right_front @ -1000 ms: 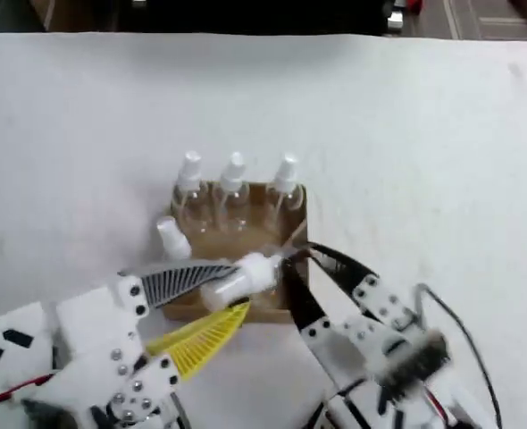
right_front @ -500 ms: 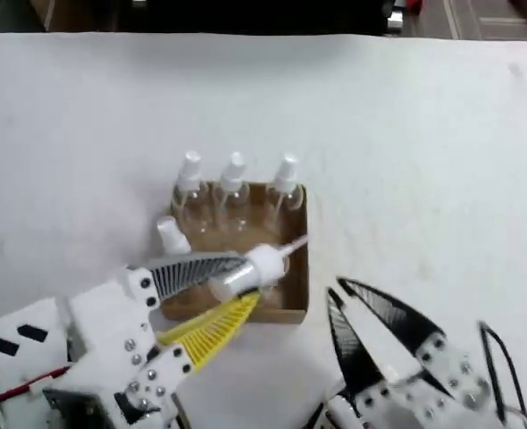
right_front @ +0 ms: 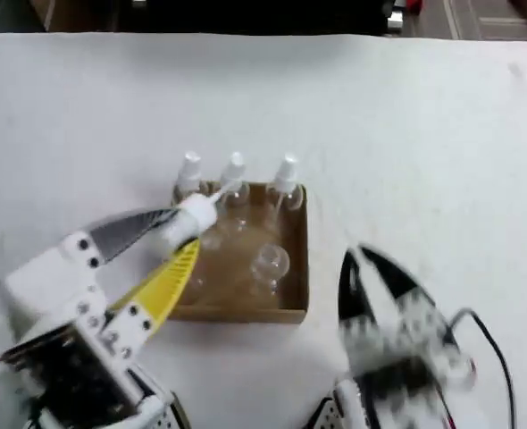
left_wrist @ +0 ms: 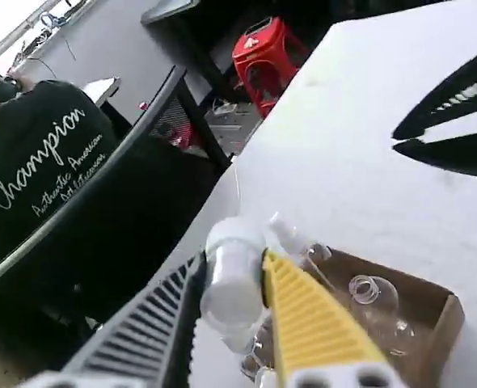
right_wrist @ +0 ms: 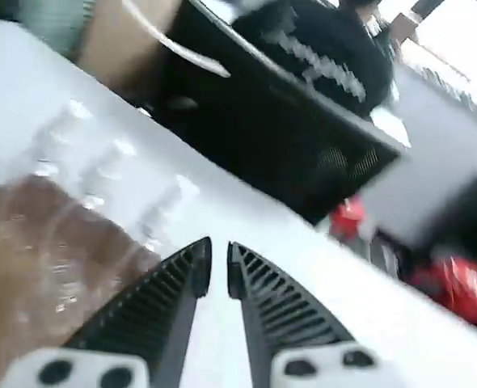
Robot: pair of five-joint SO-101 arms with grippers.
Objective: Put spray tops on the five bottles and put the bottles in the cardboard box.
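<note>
The cardboard box (right_front: 295,268) lies mid-table. Three clear bottles with white spray tops (right_front: 234,174) stand along its far wall. A clear bottle with no top (right_front: 268,262) stands inside, also in the left wrist view (left_wrist: 373,293). My left gripper (right_front: 188,231) is shut on a loose spray top (right_front: 196,211) over the box's far-left corner. In its own view the spray top sits between the grey and yellow fingers. My right gripper (right_front: 355,255) hangs just right of the box, black fingers a narrow slit apart and holding nothing (right_wrist: 218,246).
The white tabletop (right_front: 424,134) stretches wide on all sides of the box. Its far edge (right_front: 263,36) meets a dark area with chairs and a red stool (left_wrist: 263,48). The right gripper (left_wrist: 396,139) also shows over the table in the left wrist view.
The right gripper let go of the spray top and drew back to the near right. The left gripper swung the loose spray top from the box's near side to its far-left corner.
</note>
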